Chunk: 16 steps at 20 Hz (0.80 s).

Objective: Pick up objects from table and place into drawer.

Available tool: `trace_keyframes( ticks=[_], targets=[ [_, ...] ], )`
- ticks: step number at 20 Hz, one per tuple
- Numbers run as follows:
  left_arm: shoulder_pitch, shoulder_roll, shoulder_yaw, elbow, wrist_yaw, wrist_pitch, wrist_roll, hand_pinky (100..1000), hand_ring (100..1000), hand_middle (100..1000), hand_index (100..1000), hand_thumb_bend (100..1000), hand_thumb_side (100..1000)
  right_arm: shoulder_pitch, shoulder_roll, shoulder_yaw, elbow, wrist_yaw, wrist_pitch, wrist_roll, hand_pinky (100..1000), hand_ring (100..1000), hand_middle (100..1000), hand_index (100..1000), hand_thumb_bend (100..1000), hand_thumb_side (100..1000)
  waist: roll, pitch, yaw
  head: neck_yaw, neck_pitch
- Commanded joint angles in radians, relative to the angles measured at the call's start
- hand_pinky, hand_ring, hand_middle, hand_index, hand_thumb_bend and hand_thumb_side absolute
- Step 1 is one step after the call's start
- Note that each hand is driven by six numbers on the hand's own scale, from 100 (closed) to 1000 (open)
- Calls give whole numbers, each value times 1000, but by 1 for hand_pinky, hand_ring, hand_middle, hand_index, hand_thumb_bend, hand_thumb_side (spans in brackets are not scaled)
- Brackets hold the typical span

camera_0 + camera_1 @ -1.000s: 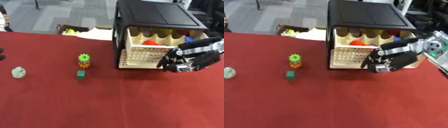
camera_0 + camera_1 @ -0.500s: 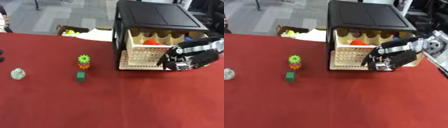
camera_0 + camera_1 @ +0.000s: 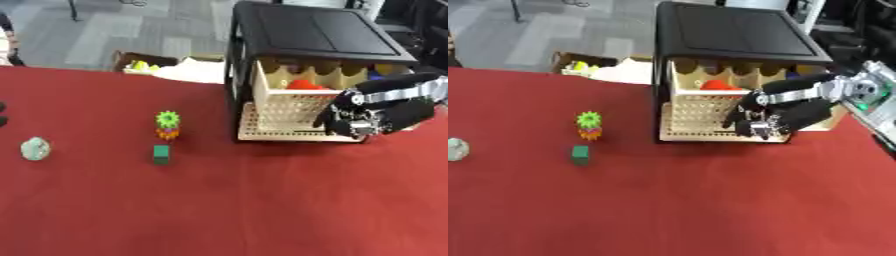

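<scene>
Objects left on the red table [image 3: 219, 210]: dark green cube [image 3: 161, 153] nearest, approx centre-left; just behind it a small stack, green gear-shaped piece [image 3: 167, 119] on top of an orange piece [image 3: 167, 133]. Cube & stack sit near each other but apart. Further left, well apart from those, a pale green roundish thing [image 3: 35, 148] near the table's left edge; can't make out what it is.

R side, mid-depth: right hand [image 3: 773, 119] comes in from the right, black w/ silver parts, at the front of the cream perforated drawer [image 3: 289, 107]. Its fingers [image 3: 741, 114] are curled, bent down over the drawer's front face, touching or v. close to it; can't tell if they pinch anything, nothing seen held. Drawer is pulled out from the black cabinet [image 3: 306, 35], front edge sticking out over the table. Inside the drawer: a red item [image 3: 301, 84] toward the middle, plus a bit of yellow and blue at the R end, too hidden to ID.

Left hand [image 3: 3, 114]: only a dark sliver at the far left edge, fingers not readable.

Beyond the table's far edge, on the grey floor: a cardboard box [image 3: 140, 59] w/ yellow-green bits in it, white material beside it.
</scene>
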Motion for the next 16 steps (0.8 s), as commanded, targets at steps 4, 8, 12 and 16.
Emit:
trace_keyframes(
  ticks=[4,8,12,16],
  targets=[
    [-12,1,6,-13,0,0,-6,723,708,638,796,100,1000,-35,-9,-4,2,-18,14,9,418,619,676,905,100,1000,-1,-14,1,-1,-12],
    [-13,0,5,-13,0,2,-9,724,709,639,796,100,1000,-48,-1,-2,7,-13,19,8,420,621,678,906,100,1000,-6,-12,2,0,-15],
    [-14,0,6,-13,-1,2,-10,725,709,639,796,100,1000,-54,7,-7,26,-1,18,-4,420,621,679,906,100,1000,-7,-8,7,0,-20],
    [-15,-1,8,-13,-2,2,-11,726,709,639,794,100,1000,-58,13,-12,48,17,11,-14,420,621,679,906,100,1000,-8,-3,9,0,-25]
  ],
)
